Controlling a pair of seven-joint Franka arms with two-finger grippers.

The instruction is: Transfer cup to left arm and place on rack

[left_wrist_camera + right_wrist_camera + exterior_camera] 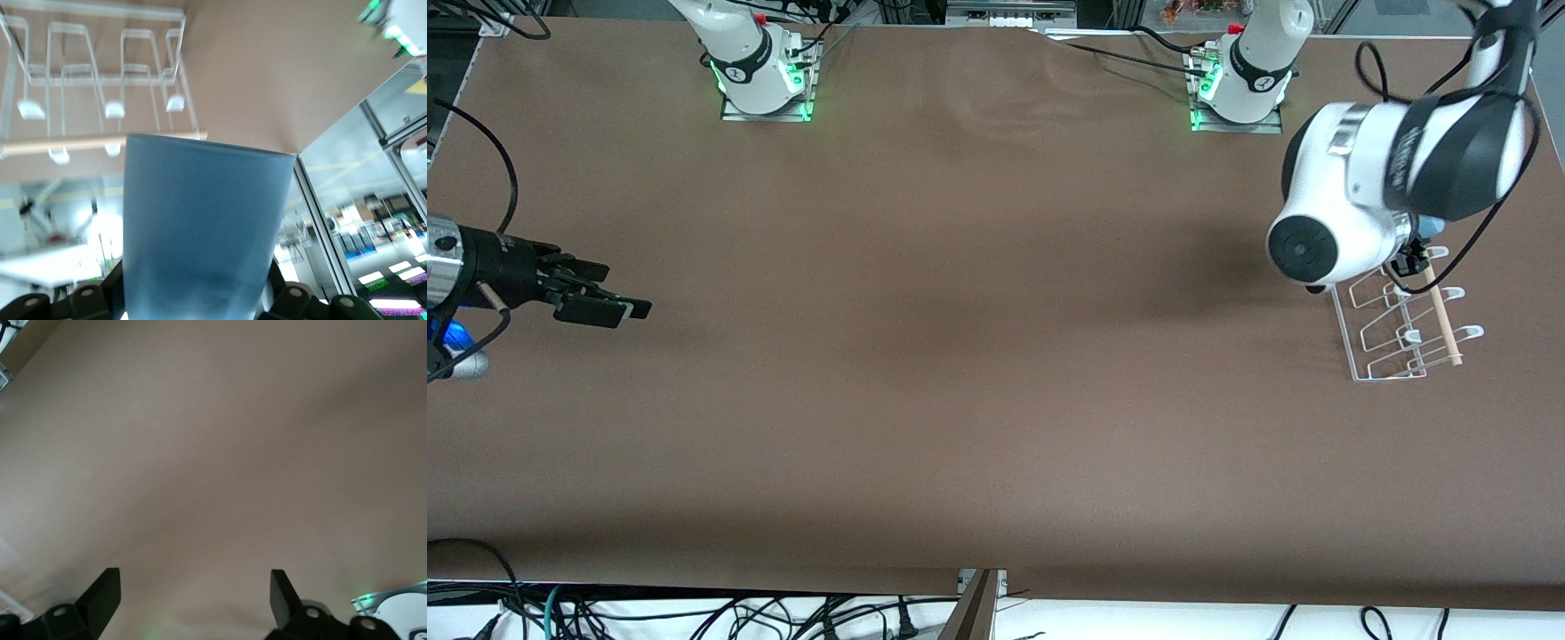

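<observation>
left gripper (200,303) clasping cup (203,227) over rack (1400,324), rim toward rack, right gripper (596,302) spread, waiting

Left arm (1369,191) bent low at its own table end, left gripper (200,303) clamped on the cup, hidden from front. Right gripper (609,305) pointing mostly down above its table end, fingers (100,590) spread, waiting.

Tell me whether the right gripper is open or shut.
Open: the right gripper has its fingers spread wide, nothing between them, above bare table.
</observation>
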